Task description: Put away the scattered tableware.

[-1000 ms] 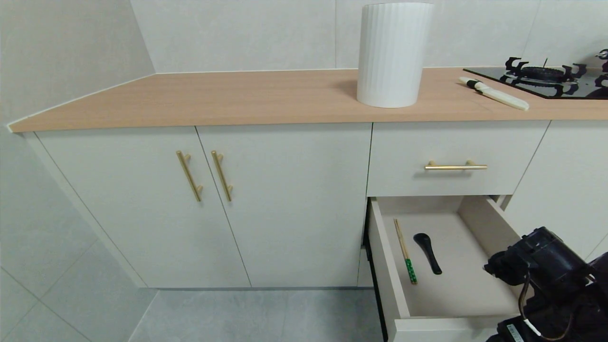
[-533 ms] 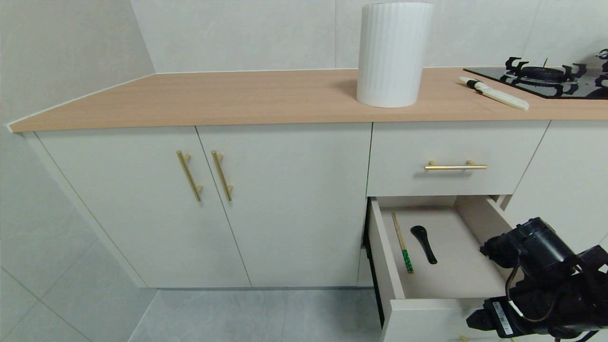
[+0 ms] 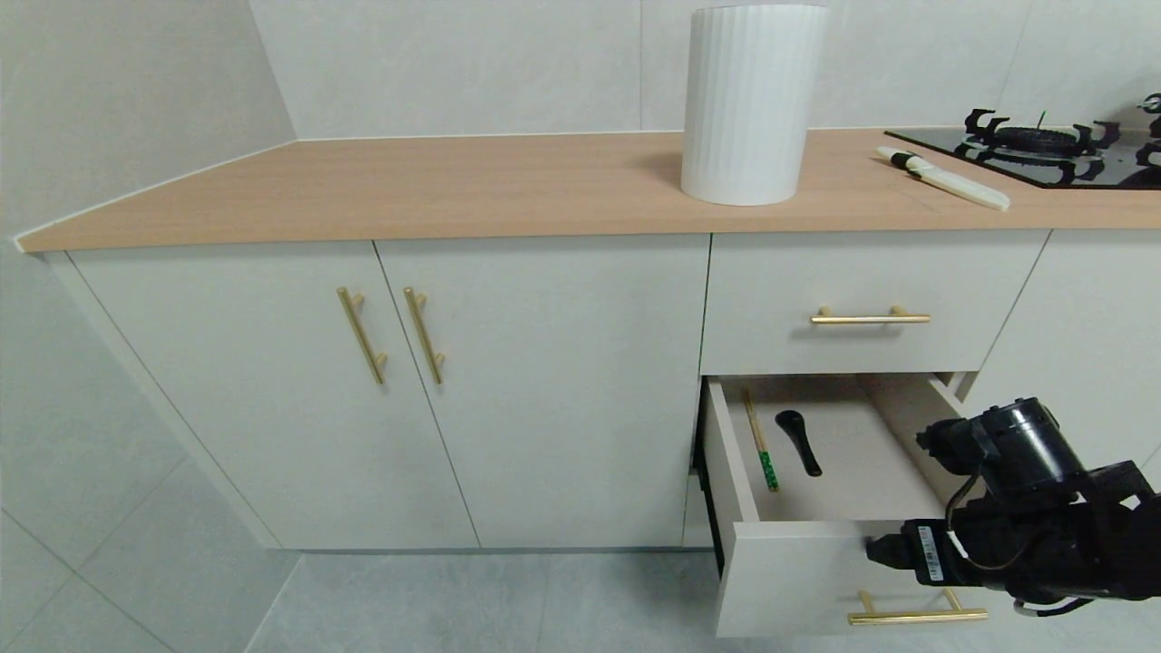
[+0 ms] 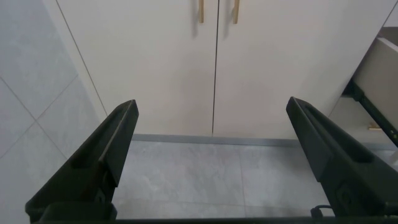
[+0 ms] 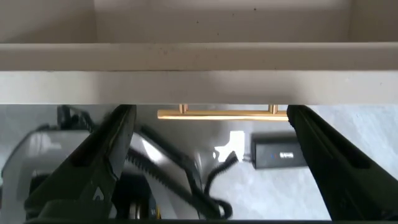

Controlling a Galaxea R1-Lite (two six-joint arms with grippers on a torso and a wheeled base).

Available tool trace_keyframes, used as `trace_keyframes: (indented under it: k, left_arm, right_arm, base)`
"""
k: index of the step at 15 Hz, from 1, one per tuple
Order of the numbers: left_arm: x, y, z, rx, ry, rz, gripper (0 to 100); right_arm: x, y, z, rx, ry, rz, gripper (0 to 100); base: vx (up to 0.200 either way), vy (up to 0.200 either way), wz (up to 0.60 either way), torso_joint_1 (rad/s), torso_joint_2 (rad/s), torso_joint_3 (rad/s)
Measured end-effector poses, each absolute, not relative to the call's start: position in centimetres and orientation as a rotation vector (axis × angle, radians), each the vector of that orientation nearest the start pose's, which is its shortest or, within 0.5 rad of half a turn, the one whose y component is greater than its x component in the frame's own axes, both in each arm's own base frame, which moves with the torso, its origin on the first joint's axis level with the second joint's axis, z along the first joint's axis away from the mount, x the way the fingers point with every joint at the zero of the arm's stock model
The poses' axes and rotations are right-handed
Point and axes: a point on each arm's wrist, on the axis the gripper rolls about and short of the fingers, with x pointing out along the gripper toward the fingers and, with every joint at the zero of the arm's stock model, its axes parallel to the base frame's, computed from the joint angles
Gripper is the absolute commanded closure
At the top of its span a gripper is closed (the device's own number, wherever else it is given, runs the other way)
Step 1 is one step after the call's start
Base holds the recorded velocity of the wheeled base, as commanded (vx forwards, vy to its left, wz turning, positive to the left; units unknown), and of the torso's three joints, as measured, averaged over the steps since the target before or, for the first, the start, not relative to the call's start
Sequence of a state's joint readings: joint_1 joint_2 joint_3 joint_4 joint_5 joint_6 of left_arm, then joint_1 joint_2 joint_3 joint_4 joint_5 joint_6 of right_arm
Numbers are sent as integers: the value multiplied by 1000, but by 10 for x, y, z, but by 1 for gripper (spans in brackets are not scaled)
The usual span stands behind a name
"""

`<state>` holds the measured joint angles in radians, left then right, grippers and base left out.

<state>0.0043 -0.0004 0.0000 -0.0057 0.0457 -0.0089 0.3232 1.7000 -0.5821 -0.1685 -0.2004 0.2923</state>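
The lower drawer (image 3: 798,580) stands partly open; inside lie a pair of chopsticks (image 3: 758,442) with green ends and a black spoon (image 3: 798,443). My right gripper (image 3: 875,550) is against the drawer's front panel just above its gold handle (image 3: 916,617), open, with nothing between the fingers. In the right wrist view the gripper (image 5: 210,115) faces the pale drawer front (image 5: 199,87) and the handle (image 5: 221,114). My left gripper (image 4: 212,106) hangs open above the floor in front of the closed cabinet doors (image 4: 217,56). A cream-handled knife (image 3: 943,179) lies on the counter.
A tall white ribbed container (image 3: 748,104) stands on the wooden counter (image 3: 453,186). A gas hob (image 3: 1043,145) sits at the far right. The upper drawer (image 3: 862,304) and the double doors (image 3: 390,390) are closed. Grey floor tiles (image 3: 453,599) lie below.
The lower drawer has slid inward, and its front panel and handle have come into view. My right arm has moved forward with it, staying at the front panel.
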Motion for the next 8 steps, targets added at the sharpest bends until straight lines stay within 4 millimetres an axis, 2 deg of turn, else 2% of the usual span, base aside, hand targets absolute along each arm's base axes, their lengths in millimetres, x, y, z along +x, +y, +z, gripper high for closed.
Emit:
trace_keyframes:
  k: [5, 8]
  left_arm:
    - [-23, 1, 76, -9, -6, 50, 0]
    - [-23, 1, 76, -9, -6, 50, 0]
  right_arm:
    - [254, 74, 72, 73, 700, -66, 0]
    - [264, 76, 55, 102, 587, -67, 0]
  base:
    - [0, 0, 0, 0, 0, 0]
    - [0, 0, 0, 0, 0, 0]
